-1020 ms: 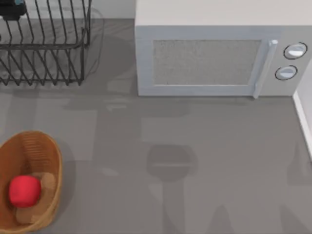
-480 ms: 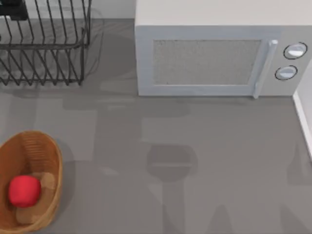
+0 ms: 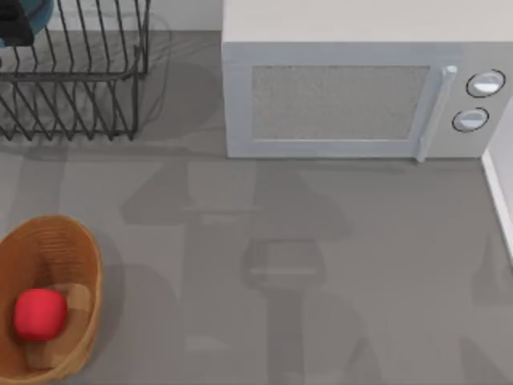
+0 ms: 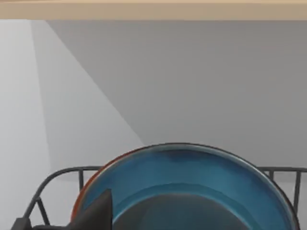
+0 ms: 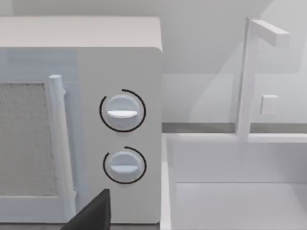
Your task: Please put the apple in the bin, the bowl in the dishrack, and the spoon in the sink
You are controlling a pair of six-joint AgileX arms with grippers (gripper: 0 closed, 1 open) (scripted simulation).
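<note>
Grey tabletop (image 3: 337, 241), matte, crossed by soft arm shadows; nearest item, at the top view's lower left: the bin (image 3: 80, 257), woven wicker, with the apple (image 3: 40, 314) lying inside it, so that step reads as done; farther back at the left, the dishrack (image 3: 80, 96), black wire, upright and slanted bars; at its far left corner a sliver of teal, the bowl (image 3: 36, 12), with a dark gripper part beside it; the left wrist view looks down into the bowl (image 4: 192, 177), its reddish rim above the rack's wire (image 4: 62, 175), one dark finger (image 4: 98, 213) of the left gripper at the bowl's edge, apparently clamped on the rim, though the second finger is hidden; far centre, a light grey microwave (image 3: 337, 88); far right, seen from the right wrist, a white sink (image 5: 240, 201) with a tall faucet (image 5: 249, 72), the right gripper hanging near it, one finger (image 5: 93, 213) visible, whether open or closed cannot be told; step in hand, judged: bowl to dishrack, at the setting-down stage; next move calls for lowering the bowl between the bars until it rests, then releasing cleanly; spoon step not yet settled.
</note>
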